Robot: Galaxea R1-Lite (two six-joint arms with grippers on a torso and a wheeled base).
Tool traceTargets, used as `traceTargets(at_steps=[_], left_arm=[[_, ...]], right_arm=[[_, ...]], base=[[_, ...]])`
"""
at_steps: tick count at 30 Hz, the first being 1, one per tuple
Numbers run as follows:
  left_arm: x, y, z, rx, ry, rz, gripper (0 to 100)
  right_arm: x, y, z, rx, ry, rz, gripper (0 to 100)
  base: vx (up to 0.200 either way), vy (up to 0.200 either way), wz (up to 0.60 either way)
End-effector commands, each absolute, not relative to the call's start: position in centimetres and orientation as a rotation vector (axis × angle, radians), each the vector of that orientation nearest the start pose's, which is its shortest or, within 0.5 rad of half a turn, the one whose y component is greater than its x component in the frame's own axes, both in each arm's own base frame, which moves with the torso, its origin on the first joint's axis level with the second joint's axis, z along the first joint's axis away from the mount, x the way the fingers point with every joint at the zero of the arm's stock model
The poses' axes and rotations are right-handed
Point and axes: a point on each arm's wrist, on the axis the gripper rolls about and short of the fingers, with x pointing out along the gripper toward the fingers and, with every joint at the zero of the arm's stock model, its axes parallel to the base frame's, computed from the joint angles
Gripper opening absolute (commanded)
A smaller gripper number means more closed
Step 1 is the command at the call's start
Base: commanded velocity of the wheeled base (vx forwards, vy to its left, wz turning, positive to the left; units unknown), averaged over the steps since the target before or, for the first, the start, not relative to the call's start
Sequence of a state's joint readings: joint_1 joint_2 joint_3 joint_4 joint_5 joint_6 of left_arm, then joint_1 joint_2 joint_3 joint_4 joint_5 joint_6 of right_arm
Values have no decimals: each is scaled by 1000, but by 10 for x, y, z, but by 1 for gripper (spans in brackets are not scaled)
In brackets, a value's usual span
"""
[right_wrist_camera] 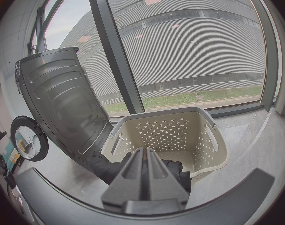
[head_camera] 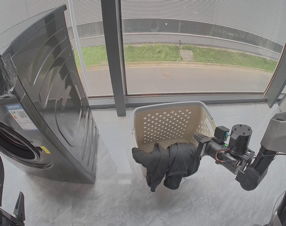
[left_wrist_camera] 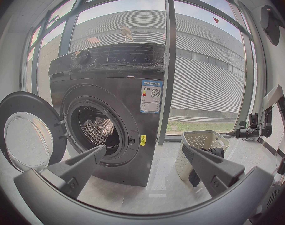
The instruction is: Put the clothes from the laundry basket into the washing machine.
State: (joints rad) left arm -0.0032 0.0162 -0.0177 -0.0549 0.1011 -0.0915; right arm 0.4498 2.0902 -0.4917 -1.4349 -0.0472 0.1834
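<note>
A cream laundry basket (head_camera: 168, 105) stands on the floor by the window. A black garment (head_camera: 171, 164) hangs over its near rim and spills outside. My right gripper (head_camera: 197, 141) is at the garment's right end and is nearly shut, its tips free of the dark cloth (right_wrist_camera: 108, 169), above the basket (right_wrist_camera: 161, 114). The grey washing machine (head_camera: 55, 94) stands to the left, its round door (left_wrist_camera: 26, 132) swung open and its drum (left_wrist_camera: 95, 132) showing. My left gripper (left_wrist_camera: 142, 149) is open and holds nothing, low in front of the machine (head_camera: 8, 202).
A dark window post (head_camera: 113, 47) rises just behind the basket, with glass panes on both sides. Bare grey floor (head_camera: 124, 198) lies between the machine and the basket. The open door (right_wrist_camera: 28, 138) juts out from the machine's front.
</note>
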Motion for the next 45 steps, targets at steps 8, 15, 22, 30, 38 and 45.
traceTargets(at_steps=[8,15,22,30,38,45], left_arm=[[-23,2,82,-93,-63,95,100],[-23,2,82,-95,-63,95,100],[-23,2,82,-95,-63,95,100],[-23,2,82,-95,-63,95,100],[-23,2,82,-95,-63,95,100],[-23,2,82,-97,-63,95,100]], right_arm=[[336,159,-9,87,357,375,100],[349,159,-29,67,407,355,100],[352,154,-36,56,415,333,100],[354,156,-34,57,404,334,0],[355,156,-30,63,387,334,0],[346,154,-9,74,335,339,0]], base=[[0,0,0],[0,0,0],[0,0,0],[0,0,0],[0,0,0],[0,0,0]])
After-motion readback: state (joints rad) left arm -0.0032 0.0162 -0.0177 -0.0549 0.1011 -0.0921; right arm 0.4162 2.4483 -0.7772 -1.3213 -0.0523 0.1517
